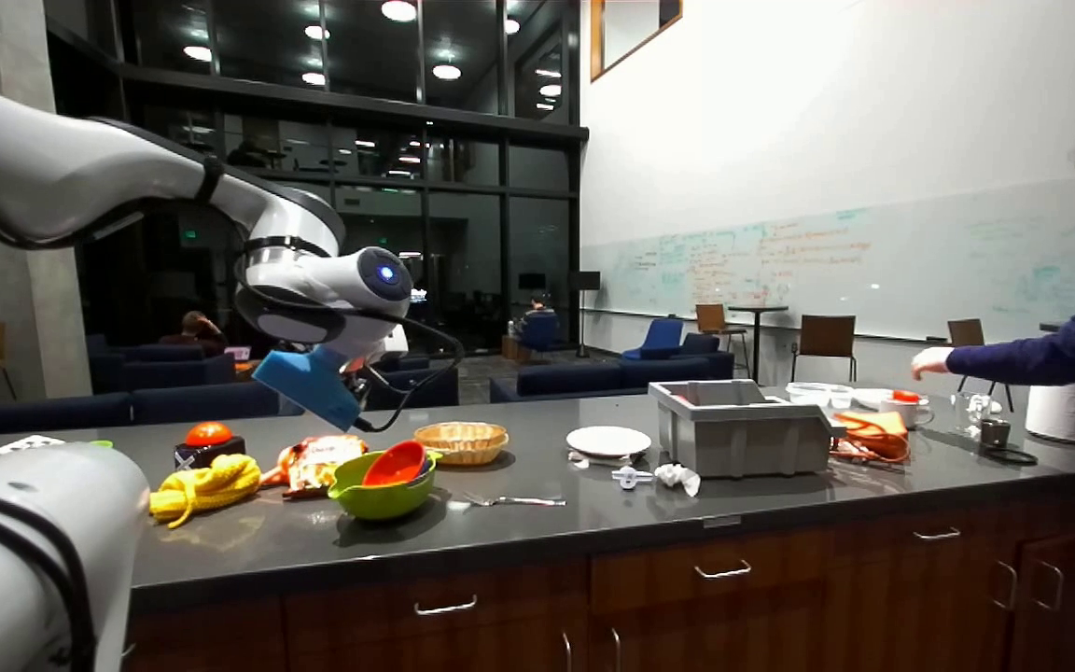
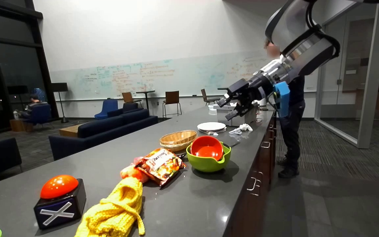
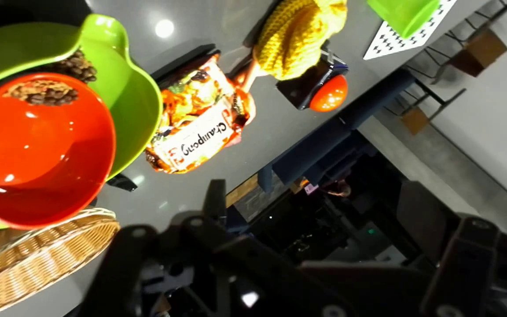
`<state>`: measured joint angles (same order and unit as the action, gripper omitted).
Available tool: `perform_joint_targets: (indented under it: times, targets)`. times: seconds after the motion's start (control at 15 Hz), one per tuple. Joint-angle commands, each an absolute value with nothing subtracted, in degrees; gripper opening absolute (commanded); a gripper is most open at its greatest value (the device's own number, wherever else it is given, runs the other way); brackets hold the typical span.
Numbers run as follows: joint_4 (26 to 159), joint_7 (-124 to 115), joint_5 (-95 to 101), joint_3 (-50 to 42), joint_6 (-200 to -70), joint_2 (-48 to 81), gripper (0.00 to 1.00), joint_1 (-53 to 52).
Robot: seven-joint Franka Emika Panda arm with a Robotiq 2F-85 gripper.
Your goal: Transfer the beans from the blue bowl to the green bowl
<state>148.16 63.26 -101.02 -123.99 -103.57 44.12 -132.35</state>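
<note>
Wrist view: beans [image 3: 79, 67] show between tilted red bowl [image 3: 38, 145] and green bowl [image 3: 137, 103]. End effector [image 2: 227, 108] spread, empty. I'd descend slowly, pinch red rim, lift without scattering beans.

I see the lime-green bowl [image 2: 207, 165] standing upright below my claw [image 2: 227, 108], apart from it, with a pouring lip in its rim. Within that rim, also below the claw, brown beans [image 3: 79, 68] show, partly hidden; I can't tell which bowl holds them. A dark blue edge there looks like the blue bowl [image 1: 427, 468], mostly covered.
</note>
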Motion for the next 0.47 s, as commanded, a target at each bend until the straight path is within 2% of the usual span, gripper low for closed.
perform_joint_targets:
  times: [0.0,0.4]
  targets:
    - [148.7,62.1,-103.4,-122.6,-96.2,48.3,1.00,-128.0]
    - [149.5,61.6,-104.1,-123.5,-92.1,49.3,1.00,-126.8]
